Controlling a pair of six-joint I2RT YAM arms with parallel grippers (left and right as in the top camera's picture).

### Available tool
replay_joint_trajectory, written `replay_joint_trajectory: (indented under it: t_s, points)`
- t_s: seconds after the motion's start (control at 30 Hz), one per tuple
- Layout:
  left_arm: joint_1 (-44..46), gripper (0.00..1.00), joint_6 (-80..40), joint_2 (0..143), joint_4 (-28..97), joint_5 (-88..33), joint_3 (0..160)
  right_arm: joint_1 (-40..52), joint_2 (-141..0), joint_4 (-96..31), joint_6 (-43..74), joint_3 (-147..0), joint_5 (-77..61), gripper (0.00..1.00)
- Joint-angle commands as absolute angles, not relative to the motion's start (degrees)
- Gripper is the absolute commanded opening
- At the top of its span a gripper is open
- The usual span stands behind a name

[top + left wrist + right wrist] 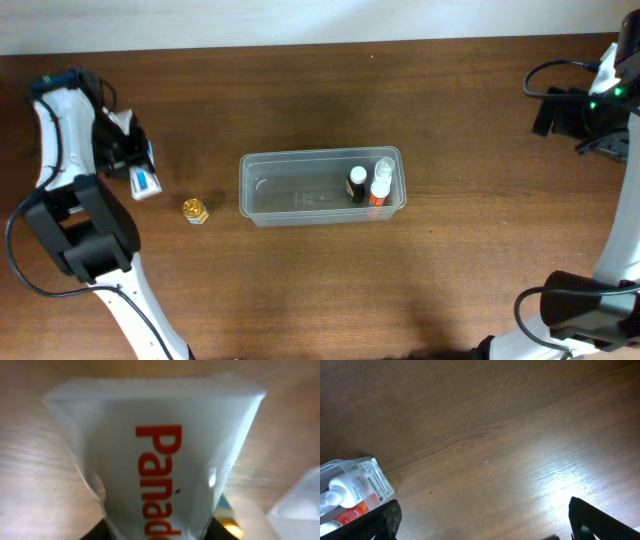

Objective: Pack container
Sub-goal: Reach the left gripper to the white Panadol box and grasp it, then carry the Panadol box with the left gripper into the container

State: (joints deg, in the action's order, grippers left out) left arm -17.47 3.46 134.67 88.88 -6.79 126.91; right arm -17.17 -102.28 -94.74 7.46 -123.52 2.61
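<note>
The container [258, 200] is a clear plastic tub at the table's middle. It holds a black bottle with a white cap [357, 184], a white bottle and an orange bottle with a white cap. Its corner and the white bottle show in the right wrist view [370, 477]. My left gripper [125, 160] is at the far left, shut on a white tube with red lettering [160, 460], whose end shows in the overhead view [145, 183]. My right gripper [565, 112] is open and empty at the far right, over bare table [485, 530].
A small yellow jar [194, 210] stands on the wood between the tube and the container's left end. Cables and the right arm's base [610, 140] sit at the right edge. The table's far edge runs along the top.
</note>
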Motion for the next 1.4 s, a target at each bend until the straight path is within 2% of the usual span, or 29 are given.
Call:
replay_joint_trajectory:
  t_s: [0.0,0.2,0.7,1.03,1.37]
  points:
    - [-14.4,0.37,4.9,135.0,92.8,-7.9,135.7,-17.4,-102.4,-94.7,7.3,-123.4,3.5,0.98]
    - [-5.5,0.37,8.4,132.9,96.7,-7.9,146.6,-17.4,-102.4,-94.7,7.3,-123.4,3.5,0.98]
    - [19.2,0.38,25.5,127.7,96.7,-2.9,145.8,-17.4,-102.4,-94.7,7.3,-123.4,3.5,0.98]
    - [23.7,0.38,36.0,127.7,96.6,-4.4,133.2,-17.4,-102.4,-94.7,7.3,-123.4,3.5,0.98]
    - [25.7,0.38,44.9,127.7,90.2,-8.2,121.1,-17.4,-102.4,-94.7,7.3,-123.4,3.5,0.98]
